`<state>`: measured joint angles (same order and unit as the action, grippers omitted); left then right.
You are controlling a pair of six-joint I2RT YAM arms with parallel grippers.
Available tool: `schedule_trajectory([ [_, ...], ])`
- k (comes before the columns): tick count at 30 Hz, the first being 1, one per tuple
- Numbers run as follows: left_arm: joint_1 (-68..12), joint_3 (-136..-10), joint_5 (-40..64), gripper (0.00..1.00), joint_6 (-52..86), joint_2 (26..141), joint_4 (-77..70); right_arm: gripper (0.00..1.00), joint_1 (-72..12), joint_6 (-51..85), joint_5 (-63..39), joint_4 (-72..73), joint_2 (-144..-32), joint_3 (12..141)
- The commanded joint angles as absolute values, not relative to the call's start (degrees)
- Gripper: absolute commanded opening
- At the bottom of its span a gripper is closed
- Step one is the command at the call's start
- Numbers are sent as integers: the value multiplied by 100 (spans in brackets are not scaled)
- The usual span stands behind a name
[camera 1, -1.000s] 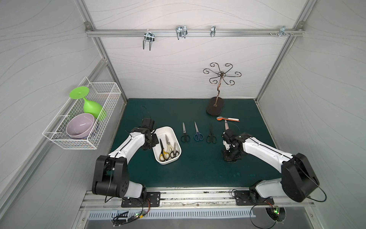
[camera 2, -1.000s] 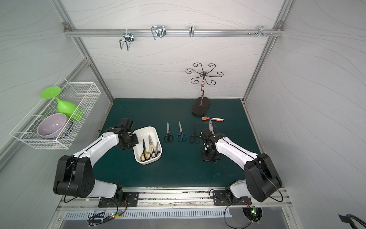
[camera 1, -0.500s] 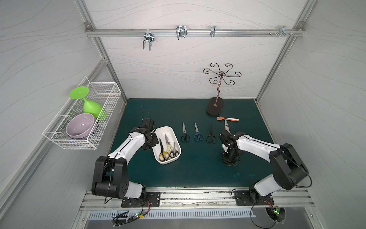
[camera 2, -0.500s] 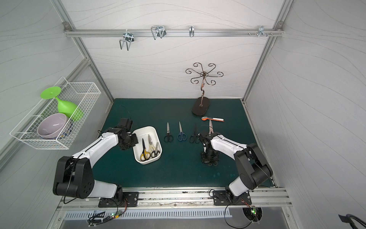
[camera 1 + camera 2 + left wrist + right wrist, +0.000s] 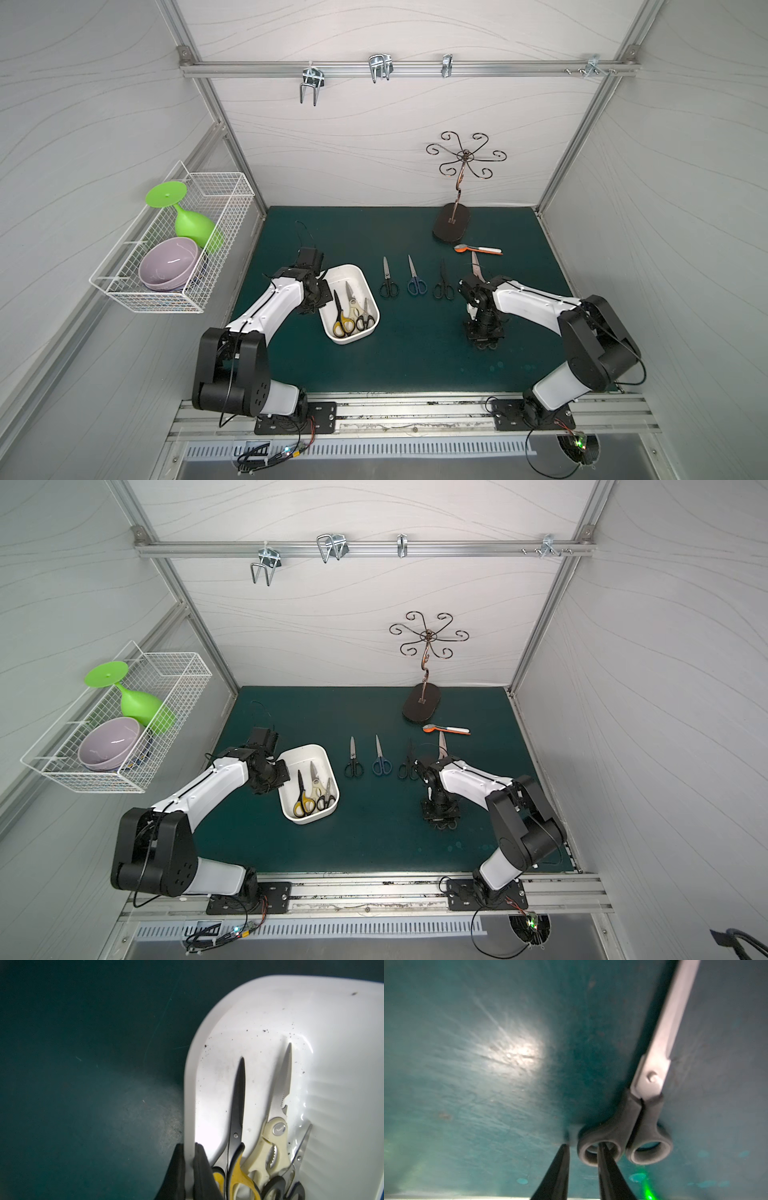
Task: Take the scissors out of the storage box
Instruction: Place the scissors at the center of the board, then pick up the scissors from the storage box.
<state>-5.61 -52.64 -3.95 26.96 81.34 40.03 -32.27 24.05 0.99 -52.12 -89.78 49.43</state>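
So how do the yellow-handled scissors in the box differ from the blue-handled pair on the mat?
The yellow-handled scissors lie inside the storage box; the blue-handled pair lies on the green mat. The yellow-handled scissors have dark blades and look longer; the blue-handled pair has bright steel blades. Both have blades shut, tips toward the back wall.

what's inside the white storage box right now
Three pairs lie in the storage box: yellow-black scissors, cream kitchen shears, small dark-handled scissors. Anything beneath their overlapping handles is covered.
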Motion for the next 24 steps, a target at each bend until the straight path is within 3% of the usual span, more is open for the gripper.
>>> schedule_trajectory([
  [1, -527, -5388, -600, 0, 2637, 7981, 3879, 29, -3206, 2511, 35, -5310, -8736, 4954],
  [12, -527, -5378, -661, 0, 2619, 7919, 3894, 39, -3208, 2441, 870, -5991, -7910, 5968],
  [17, -527, -5379, -641, 0, 2613, 7903, 3893, 40, -3212, 2409, 408, -5518, -7928, 6433],
  [24, -527, -5344, -622, 0, 2628, 7813, 3870, 40, -3750, 2439, -568, -3727, -8451, 6666],
])
